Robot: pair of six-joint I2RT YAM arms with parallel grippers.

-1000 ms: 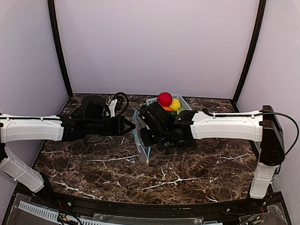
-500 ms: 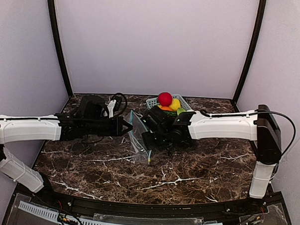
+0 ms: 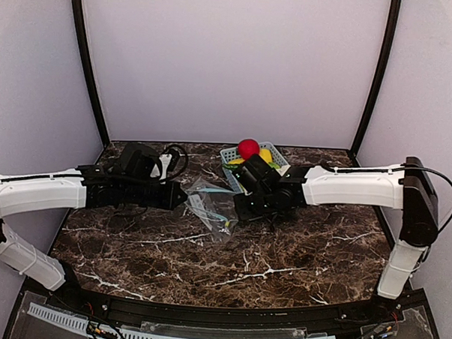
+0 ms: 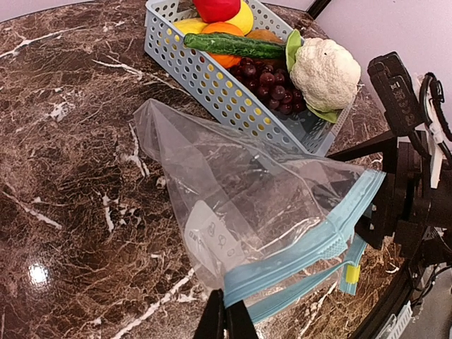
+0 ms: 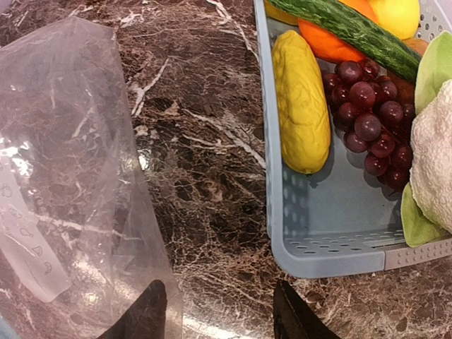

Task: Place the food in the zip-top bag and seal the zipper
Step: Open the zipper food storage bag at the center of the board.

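Marble tabletop [image 3: 282,269]: left jaws clamp the zip-top bag [image 4: 240,191] beside the basket [image 5: 332,247]; right jaws apart.

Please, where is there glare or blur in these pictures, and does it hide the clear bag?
Left wrist view: a round spot of light shines on the table, away from the bag, which is sharp, its blue strip plain to see. Right wrist view: white reflections streak the bag, yet the marble shows through. Top view: no glare, but the bag is small and faint against the dark marble.
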